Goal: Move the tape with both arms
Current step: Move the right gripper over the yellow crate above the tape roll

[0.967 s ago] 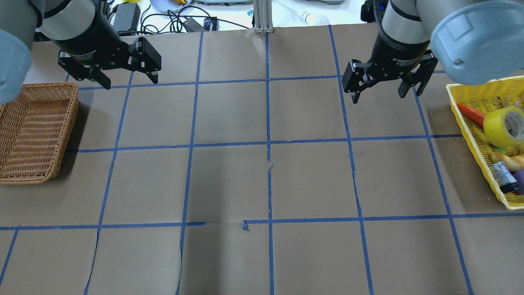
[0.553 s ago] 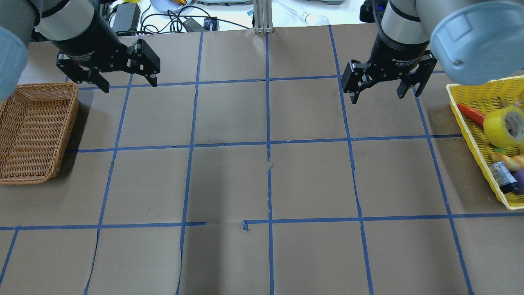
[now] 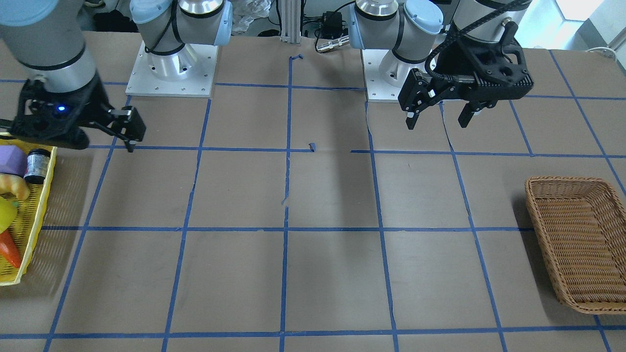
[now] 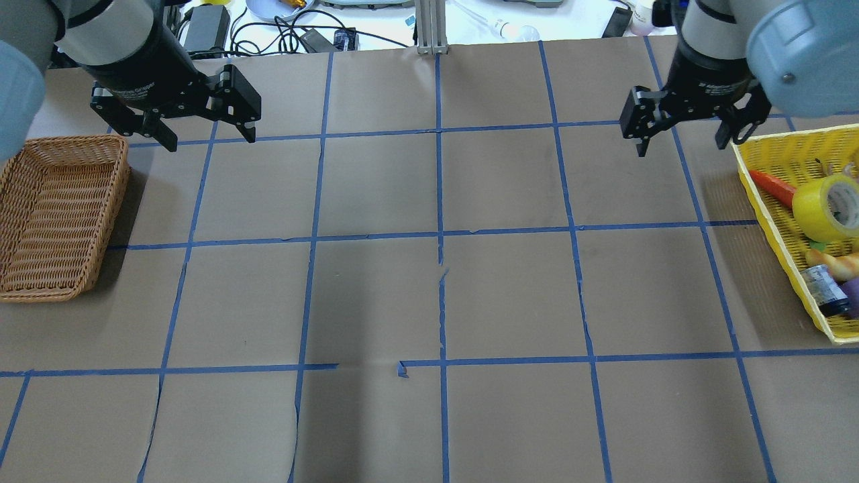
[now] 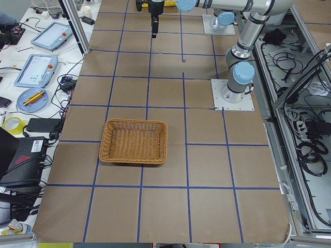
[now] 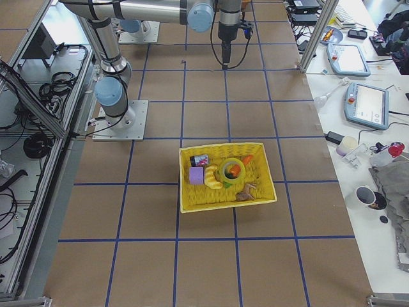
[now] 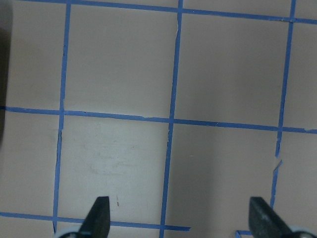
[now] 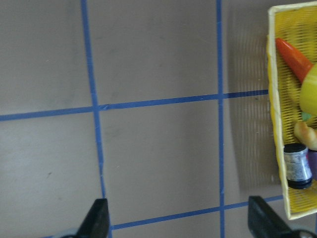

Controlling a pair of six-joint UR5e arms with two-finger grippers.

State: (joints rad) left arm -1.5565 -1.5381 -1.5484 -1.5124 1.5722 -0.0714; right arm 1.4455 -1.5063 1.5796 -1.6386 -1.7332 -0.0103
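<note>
The yellow tape roll (image 4: 827,208) lies tilted in the yellow mesh basket (image 4: 772,229) at the table's right edge. It also shows in the exterior right view (image 6: 230,170) and at the edge of the right wrist view (image 8: 310,95). My right gripper (image 4: 684,144) is open and empty, in the air just left of the basket's far corner and apart from the tape. My left gripper (image 4: 211,141) is open and empty over the far left of the table. Its wrist view shows only bare paper between the fingertips (image 7: 98,218).
A brown wicker basket (image 4: 121,201) stands at the left edge, near my left gripper. The yellow basket also holds an orange carrot (image 4: 772,188), a small dark bottle (image 4: 824,290), a purple object and other items. Blue tape lines grid the brown paper. Cables and devices lie beyond the far edge.
My right gripper has moved right, toward the yellow basket, and stayed open. My left gripper has barely moved. The tape has not moved.
</note>
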